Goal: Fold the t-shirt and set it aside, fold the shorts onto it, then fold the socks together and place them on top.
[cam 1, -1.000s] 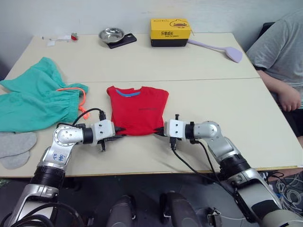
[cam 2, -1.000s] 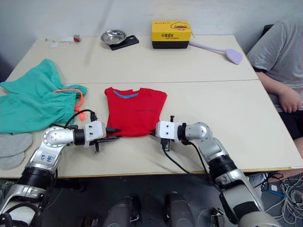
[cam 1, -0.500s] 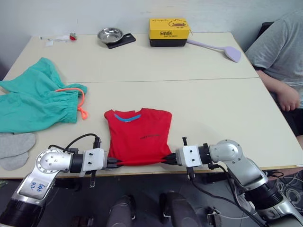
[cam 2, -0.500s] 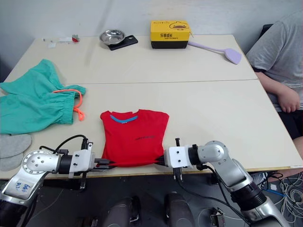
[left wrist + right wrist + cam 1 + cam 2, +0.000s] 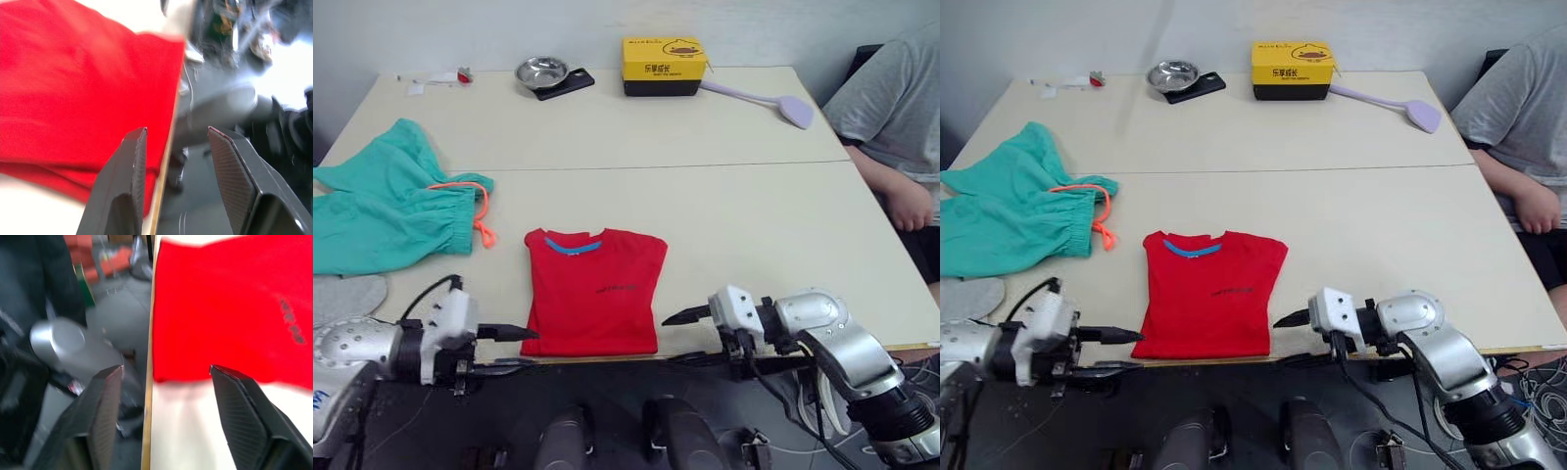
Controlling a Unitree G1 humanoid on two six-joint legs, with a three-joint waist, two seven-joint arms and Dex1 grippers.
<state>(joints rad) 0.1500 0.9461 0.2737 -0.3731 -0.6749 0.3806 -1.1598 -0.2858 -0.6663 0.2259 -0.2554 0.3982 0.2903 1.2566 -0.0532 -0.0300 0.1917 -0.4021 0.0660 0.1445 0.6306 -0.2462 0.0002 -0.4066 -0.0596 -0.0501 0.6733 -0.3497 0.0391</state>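
Left gripper (image 5: 509, 349) and right gripper (image 5: 690, 336) at table's (image 5: 783, 225) near edge, both partly open, holding nothing, flanking the t-shirt (image 5: 595, 290). T-shirt lies folded, flat, by that edge. Shorts (image 5: 386, 211) lie farther left, socks (image 5: 347, 294) just nearer than them. Yellow box (image 5: 665, 66) at far edge.

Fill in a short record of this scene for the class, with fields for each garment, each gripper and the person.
t-shirt: folded, flat at the table's near edge
shorts: unfolded, on the robot's left
socks: flat, near the shorts at the left edge
left gripper: open, empty, left of the shirt
right gripper: open, empty, right of the shirt
person: seated on the robot's right
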